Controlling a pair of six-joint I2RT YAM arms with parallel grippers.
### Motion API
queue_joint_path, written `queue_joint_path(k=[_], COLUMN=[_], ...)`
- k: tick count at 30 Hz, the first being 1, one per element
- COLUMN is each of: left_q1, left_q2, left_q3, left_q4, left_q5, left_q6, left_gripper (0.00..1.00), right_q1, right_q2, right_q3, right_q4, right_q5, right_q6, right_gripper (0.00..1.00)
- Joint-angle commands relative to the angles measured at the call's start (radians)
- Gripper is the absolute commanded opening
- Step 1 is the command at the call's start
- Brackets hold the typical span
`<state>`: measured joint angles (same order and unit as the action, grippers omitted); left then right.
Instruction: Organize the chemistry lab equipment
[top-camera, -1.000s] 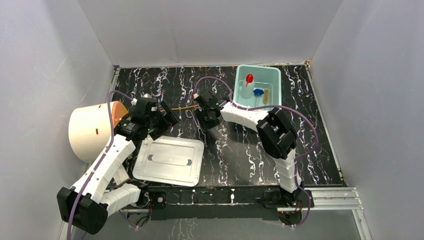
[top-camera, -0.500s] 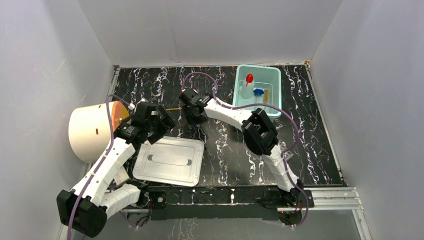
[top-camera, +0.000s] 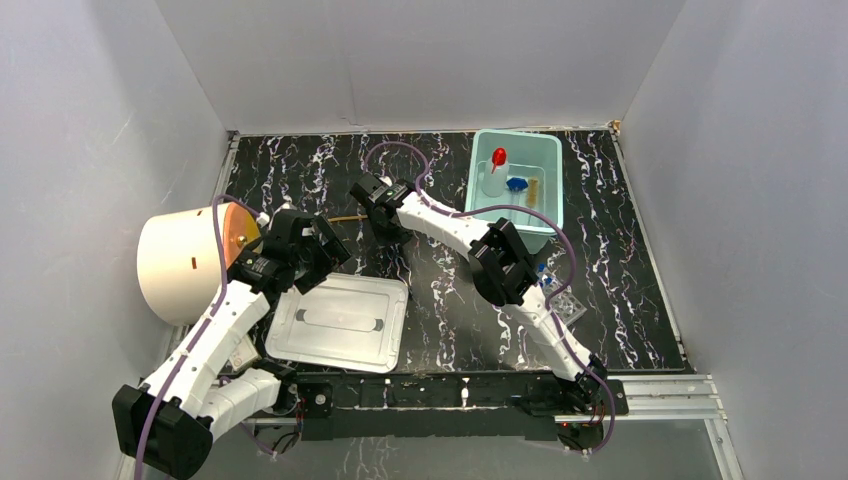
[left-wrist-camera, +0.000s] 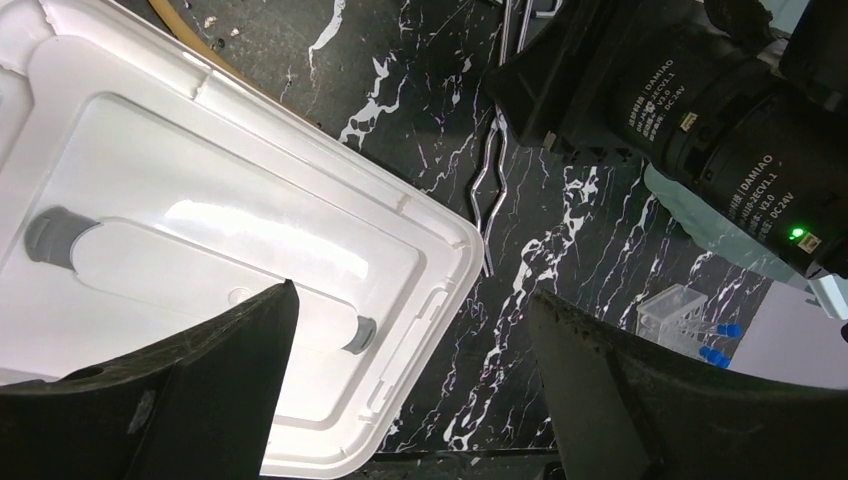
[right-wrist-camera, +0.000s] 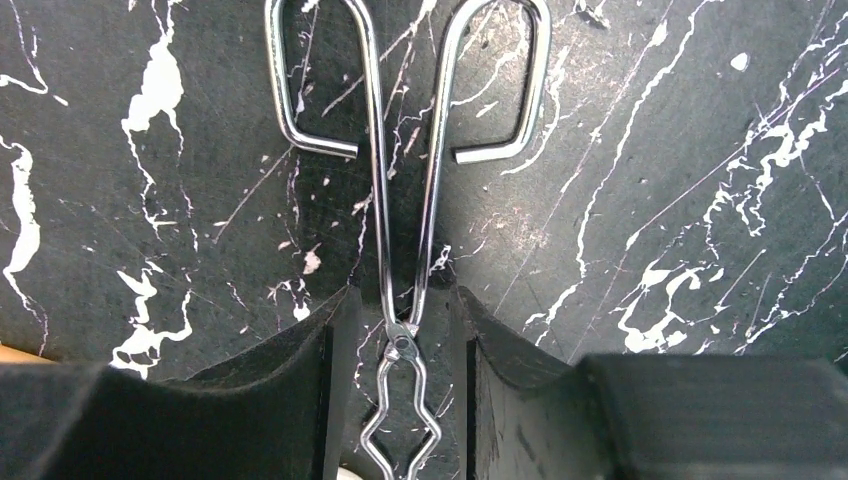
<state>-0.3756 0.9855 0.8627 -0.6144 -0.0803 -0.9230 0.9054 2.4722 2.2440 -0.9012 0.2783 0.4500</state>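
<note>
Tongs (right-wrist-camera: 405, 200) lying flat on the table (right-wrist-camera: 650, 300), long axis running straight ahead through right gripper (right-wrist-camera: 400, 305), loops pointing away. Straddling the pivot, jaws apart, not yet clamping. Hanging parted over the lid (left-wrist-camera: 200, 220), left gripper (left-wrist-camera: 410, 295), sitting farther off.

The top view looks down from above and behind the arm bases, taking in the whole tabletop (top-camera: 450, 300). The left wrist view looks down from close above the white lid (left-wrist-camera: 200, 250). It shares the thin metal tool (left-wrist-camera: 487, 240) with the right wrist view, which faces straight down, very near.
</note>
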Motion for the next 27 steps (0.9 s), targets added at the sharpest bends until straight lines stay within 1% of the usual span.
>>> queue_joint_path(k=[1,4,6,8,9,12,16,19,22,24,27], left_q1=[-0.002,-0.002,-0.002,-0.002,-0.002,0.000,0.000,0.000,0.004,0.008,0.014], left_q2=[-0.018,-0.015,-0.013,-0.013,-0.013,-0.012,0.010,0.023,0.037,0.056,0.093], left_q3=[-0.007,-0.008,-0.008,-0.009,-0.010,-0.014,-0.010,-0.010,-0.012,-0.013,-0.021], left_q4=[0.000,0.004,0.007,0.008,0.010,0.015,0.025,0.038,0.066,0.087,0.122], left_q5=[0.008,0.011,0.012,0.014,0.015,0.023,0.059,0.070,0.080,0.114,0.135], left_q6=[0.013,0.016,0.016,0.016,0.016,0.016,0.011,0.000,-0.008,-0.016,-0.034], left_gripper=[0.84,0.84,0.84,0.84,0.84,0.84,0.84,0.84,0.83,0.83,0.83], right_q1=[-0.003,-0.004,-0.004,-0.005,-0.005,-0.012,-0.013,-0.014,-0.013,-0.016,-0.028], right_q2=[-0.030,-0.031,-0.029,-0.026,-0.022,-0.011,-0.009,-0.028,-0.077,-0.115,-0.147], right_q3=[-0.009,-0.033,-0.046,-0.057,-0.058,-0.058,-0.056,-0.059,-0.088,-0.108,-0.117], right_q4=[-0.022,-0.015,-0.015,-0.015,-0.019,-0.020,0.005,0.037,0.096,0.128,0.122], right_q5=[0.013,-0.048,-0.087,-0.108,-0.110,-0.102,-0.005,0.042,0.050,0.040,0.002], right_q6=[0.018,0.007,0.004,0.002,0.000,-0.007,-0.043,-0.091,-0.153,-0.191,-0.204], right_gripper=[0.47,0.50,0.50,0.47,0.45,0.32,0.14,0.04,0.00,0.00,0.00])
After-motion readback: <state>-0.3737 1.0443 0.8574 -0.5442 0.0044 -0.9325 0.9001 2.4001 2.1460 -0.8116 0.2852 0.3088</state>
